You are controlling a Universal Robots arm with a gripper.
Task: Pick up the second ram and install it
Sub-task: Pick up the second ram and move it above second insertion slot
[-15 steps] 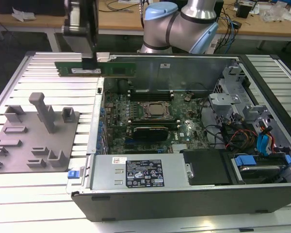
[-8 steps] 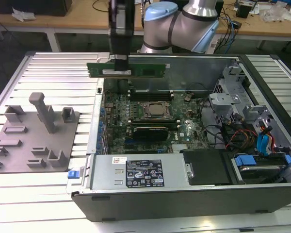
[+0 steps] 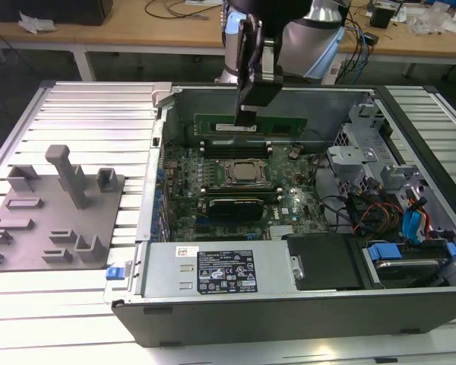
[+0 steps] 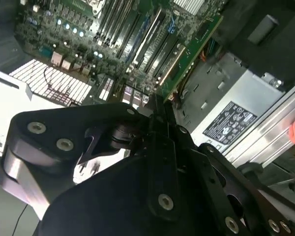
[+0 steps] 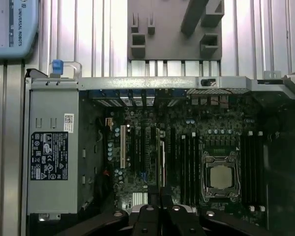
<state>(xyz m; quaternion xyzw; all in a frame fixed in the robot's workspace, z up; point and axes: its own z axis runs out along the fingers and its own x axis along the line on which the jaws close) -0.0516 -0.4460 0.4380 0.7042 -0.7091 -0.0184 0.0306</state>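
The second ram [image 3: 281, 122]: long green stick, level on edge, over the motherboard [image 3: 289, 207].

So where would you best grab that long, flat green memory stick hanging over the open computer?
By the middle of its upper long edge, from straight above, pinching the two flat faces. The long, flat green memory stick stands on edge and is thin, and its lower edge must stay free. The gripper seems to hold it just so.
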